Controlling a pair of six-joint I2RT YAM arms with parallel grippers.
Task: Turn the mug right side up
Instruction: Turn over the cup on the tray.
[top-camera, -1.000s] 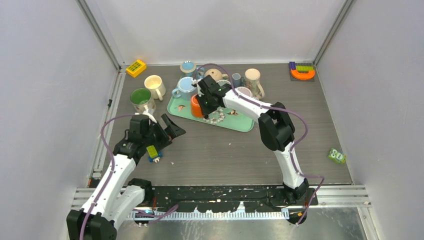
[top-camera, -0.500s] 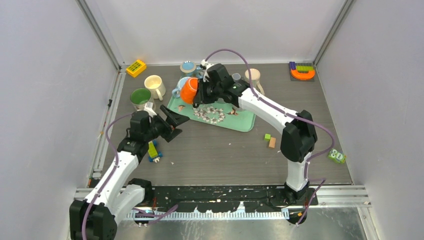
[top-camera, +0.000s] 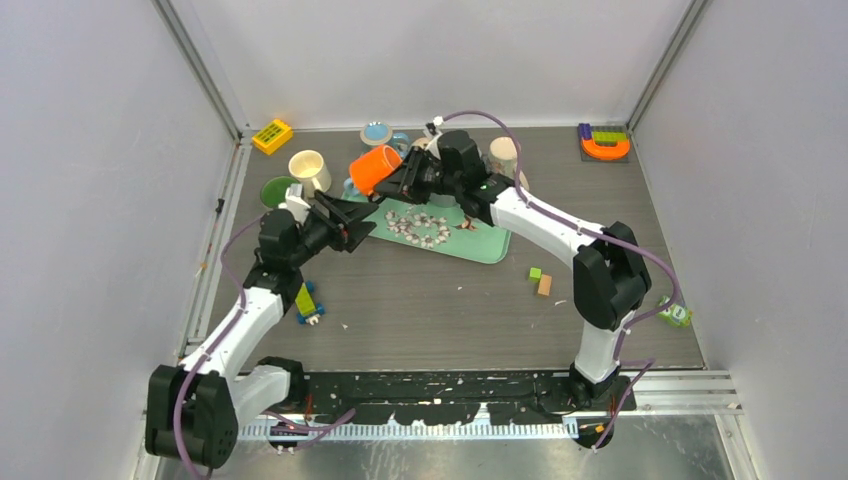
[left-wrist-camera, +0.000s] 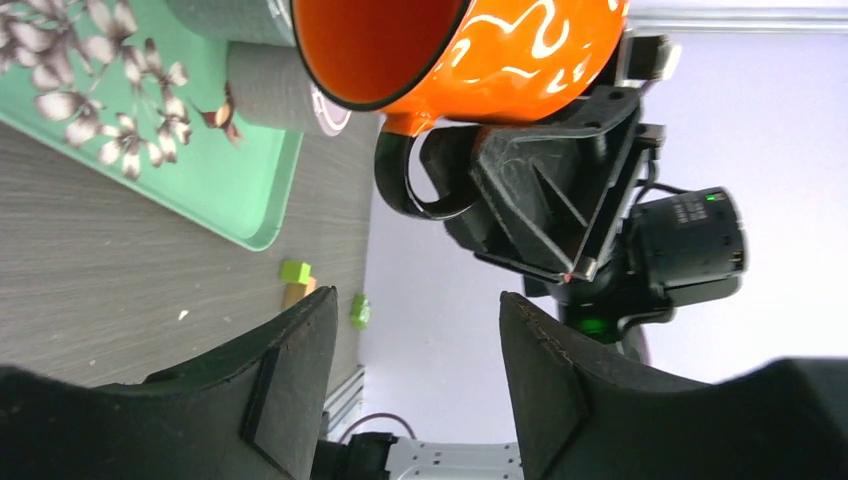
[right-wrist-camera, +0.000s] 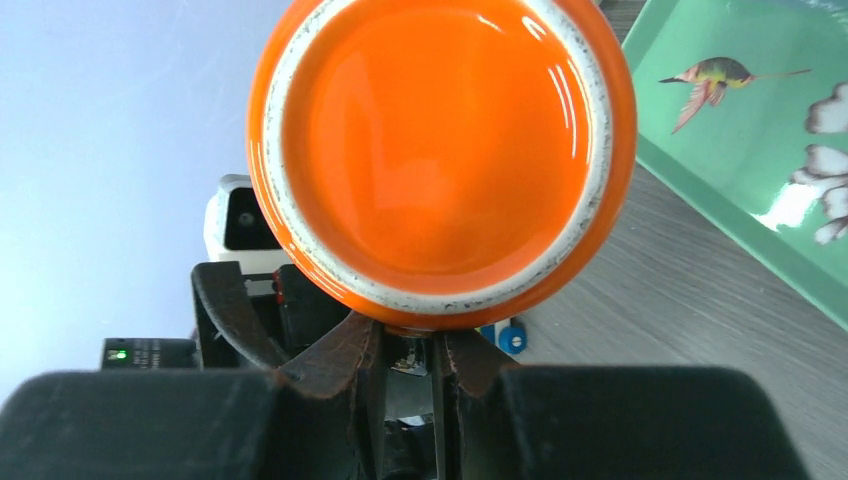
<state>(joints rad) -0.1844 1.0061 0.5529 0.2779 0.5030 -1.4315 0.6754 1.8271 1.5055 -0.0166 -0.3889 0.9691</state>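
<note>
One grey table (top-camera: 450, 310) carries one green floral tray (top-camera: 482, 243). Above the tray's left end, clear of the surface, the single orange mug (top-camera: 374, 168) is tilted sideways. It is glossy, with white light reflections, a black handle and a speckled pale base ring. The right gripper (top-camera: 408, 180) pinches its handle. The left gripper (top-camera: 352, 222) gapes wide, facing its mouth. Two small blocks (top-camera: 544, 286) lie near the tray.
</note>
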